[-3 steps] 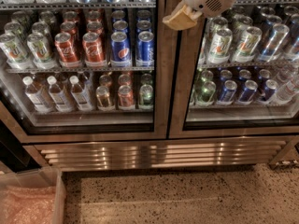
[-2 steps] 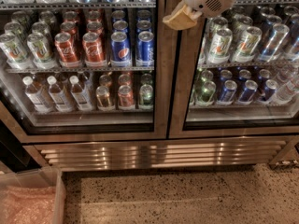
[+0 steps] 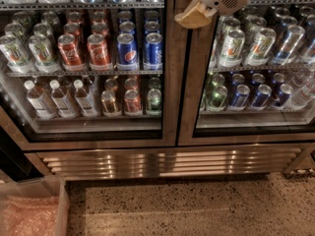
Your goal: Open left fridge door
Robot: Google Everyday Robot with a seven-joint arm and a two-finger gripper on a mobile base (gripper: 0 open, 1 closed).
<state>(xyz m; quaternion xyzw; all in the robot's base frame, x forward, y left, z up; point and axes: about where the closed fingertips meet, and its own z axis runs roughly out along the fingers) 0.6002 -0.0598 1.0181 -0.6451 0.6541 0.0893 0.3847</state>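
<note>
In the camera view, the left fridge door [image 3: 93,68] fills the left and middle of the picture. It is closed, and its right steel edge stands against the frame of the right door [image 3: 256,68]. The gripper [image 3: 197,14] is at the top, in front of the place where the two frames meet, so it is just right of the left door's upper right edge. Its white body is cut off by the top edge, and I cannot tell if the gripper is apart or together. It is perhaps touching the frame, but this is not clear.

The door's top is also cut off. The door has a brushed steel frame, and its glass shows red cola cans [image 3: 83,50], blue Pepsi cans [image 3: 140,50] and, below them, small bottles of brown drink.
</note>
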